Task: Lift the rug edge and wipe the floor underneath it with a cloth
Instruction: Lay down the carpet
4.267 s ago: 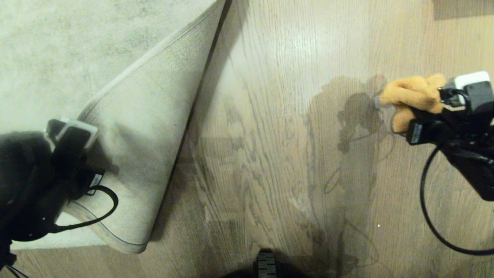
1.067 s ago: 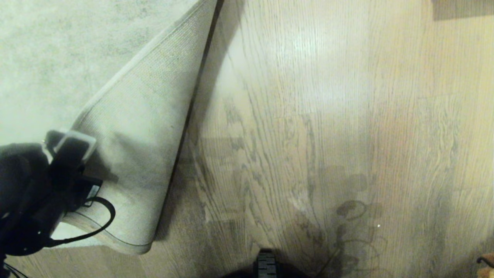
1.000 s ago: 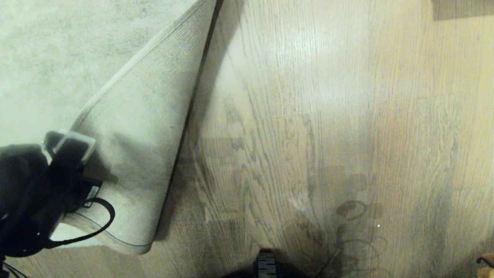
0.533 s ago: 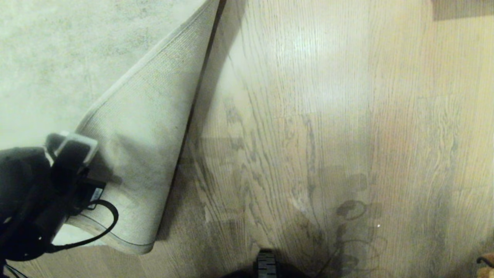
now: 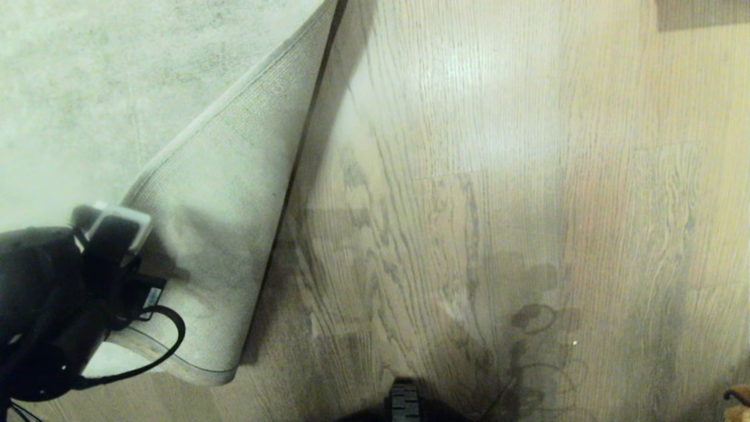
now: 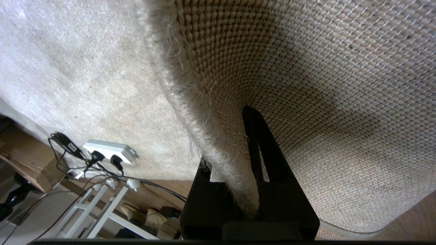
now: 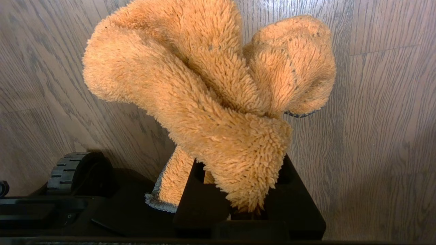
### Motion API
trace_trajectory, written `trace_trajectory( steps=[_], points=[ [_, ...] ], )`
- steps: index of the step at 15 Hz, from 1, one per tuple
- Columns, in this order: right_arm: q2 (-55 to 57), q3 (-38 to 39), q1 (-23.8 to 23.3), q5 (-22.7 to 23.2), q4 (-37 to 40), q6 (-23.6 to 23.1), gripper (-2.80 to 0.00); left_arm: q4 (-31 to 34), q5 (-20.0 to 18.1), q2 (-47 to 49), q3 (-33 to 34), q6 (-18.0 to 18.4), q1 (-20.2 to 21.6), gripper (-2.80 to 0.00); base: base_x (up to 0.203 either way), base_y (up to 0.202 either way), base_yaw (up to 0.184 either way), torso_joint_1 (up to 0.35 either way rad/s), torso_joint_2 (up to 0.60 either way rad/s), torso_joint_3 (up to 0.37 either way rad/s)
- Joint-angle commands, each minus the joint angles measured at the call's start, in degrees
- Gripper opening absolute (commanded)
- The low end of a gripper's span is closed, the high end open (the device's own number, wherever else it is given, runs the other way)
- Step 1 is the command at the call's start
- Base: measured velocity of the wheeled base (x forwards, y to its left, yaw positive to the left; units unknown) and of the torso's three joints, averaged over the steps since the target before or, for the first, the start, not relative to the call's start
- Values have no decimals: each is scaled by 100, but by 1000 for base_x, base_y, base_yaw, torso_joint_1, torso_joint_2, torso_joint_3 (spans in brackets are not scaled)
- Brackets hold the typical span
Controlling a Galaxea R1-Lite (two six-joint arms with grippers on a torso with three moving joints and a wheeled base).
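Note:
The rug edge [image 5: 217,223] is folded back over the pale mottled rug [image 5: 88,88], its beige woven backing facing up. My left gripper [image 5: 111,234] is shut on that lifted border at the left of the head view. In the left wrist view the fuzzy trim [image 6: 218,143] runs between the black fingers [image 6: 259,143]. The bared floor [image 5: 498,176] of wood-grain planks lies to the right of the flap. My right gripper [image 7: 245,190] is shut on the fluffy orange cloth [image 7: 211,85], held above the floor [image 7: 381,136]. Only a sliver of the cloth [image 5: 739,404] shows at the head view's bottom right corner.
A white power strip with cables [image 6: 109,151] lies beyond the rug, beside white stand legs [image 6: 102,211]. The robot's base wheel [image 7: 78,170] sits near the cloth. A dark part of the base [image 5: 404,404] shows at the bottom middle. A darker patch [image 5: 703,13] marks the top right.
The right arm with the cloth has left the middle right and moved to the bottom right corner. Over the last second the left gripper and the rug flap shifted slightly right.

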Motion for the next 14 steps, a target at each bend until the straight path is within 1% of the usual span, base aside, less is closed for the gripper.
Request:
trace_trajectory(
  steps=[1, 4, 5, 6, 10, 14],
  points=[
    [12, -3, 2, -1, 0, 2, -280, -27, 27, -20, 5, 14, -42, -280, 0, 0, 0, 0, 0, 0],
    [16, -3, 2, -1, 0, 2, -280, -27, 27, -39, 40, 5, -54, -280, 0, 0, 0, 0, 0, 0],
    [16, -3, 2, -1, 0, 2, -280, -27, 27, -47, 43, -38, -54, 0, 0, 0, 0, 0, 0, 0],
    [16, -3, 2, -1, 0, 2, -280, -27, 27, -47, 47, -97, -63, 0, 0, 0, 0, 0, 0, 0],
    [16, -3, 2, -1, 0, 2, -280, -35, 27, -55, 48, -118, -71, 0, 0, 0, 0, 0, 0, 0],
    [16, -3, 2, -1, 0, 2, -280, -35, 27, -146, -129, -149, -84, 0, 0, 0, 0, 0, 0, 0]
  ],
)
